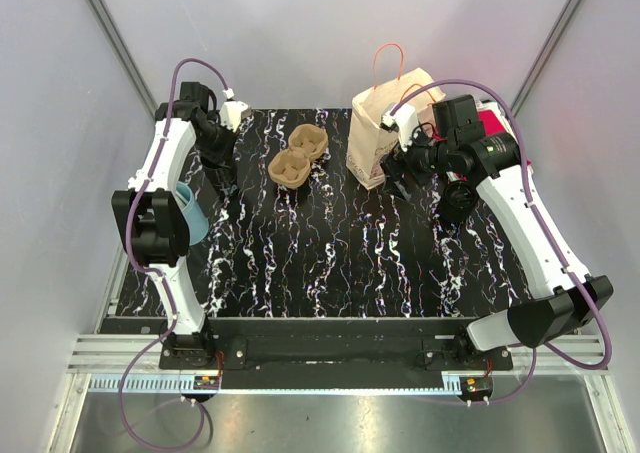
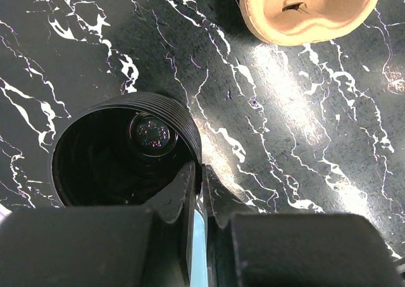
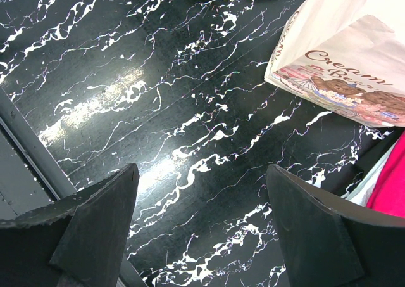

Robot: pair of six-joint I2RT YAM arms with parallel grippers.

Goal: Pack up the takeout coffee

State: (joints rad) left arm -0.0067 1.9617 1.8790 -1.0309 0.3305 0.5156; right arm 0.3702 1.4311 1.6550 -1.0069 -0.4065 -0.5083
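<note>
A black ribbed coffee cup [image 2: 120, 160] stands open-topped on the marble table, seen from above in the left wrist view. My left gripper [image 2: 201, 176] is shut on its rim, one finger inside the cup and one outside. From the top view the cup [image 1: 222, 181] is at the back left, under the left gripper [image 1: 217, 163]. A brown cardboard cup carrier [image 1: 298, 158] lies just right of it, and its edge shows as the carrier [image 2: 310, 11]. A paper bag [image 1: 385, 123] with handles stands behind. Beside the bag [image 3: 342, 52], my right gripper [image 3: 202, 230] hangs open over bare table.
A light blue object [image 1: 190, 213] sits by the left arm near the table's left edge. Something red and pink [image 1: 490, 123] lies behind the right arm, seen also as pink material [image 3: 389, 192]. The table's rim [image 3: 25, 147] runs along the left of the right wrist view.
</note>
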